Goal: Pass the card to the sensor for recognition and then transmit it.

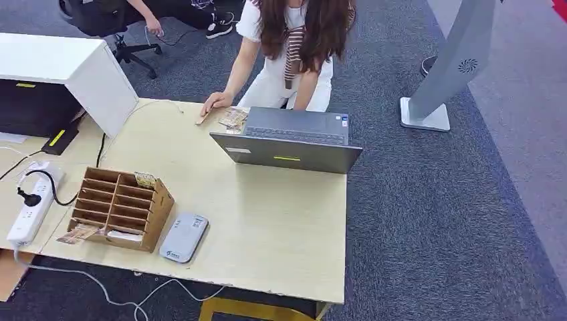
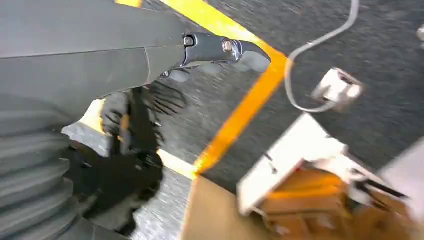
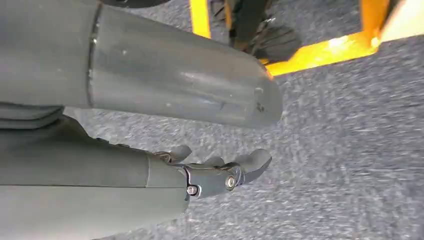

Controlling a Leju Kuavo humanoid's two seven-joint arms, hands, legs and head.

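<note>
At table's near edge [image 1: 267,281], sensor [image 1: 184,237] beside card rack [image 1: 120,207].

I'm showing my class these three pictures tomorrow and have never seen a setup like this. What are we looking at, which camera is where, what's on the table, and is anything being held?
A two-legged robot took all three pictures. The wide one comes from its head, looking down at a table. On it lie a wooden slotted card box, a grey card reader, an open laptop and a white power strip. A person leans on the far edge, one hand beside some cards. The other two pictures come from cameras at the robot's wrists; both arms hang down toward the carpet. The left hand and right hand hold nothing, fingers apart.
</note>
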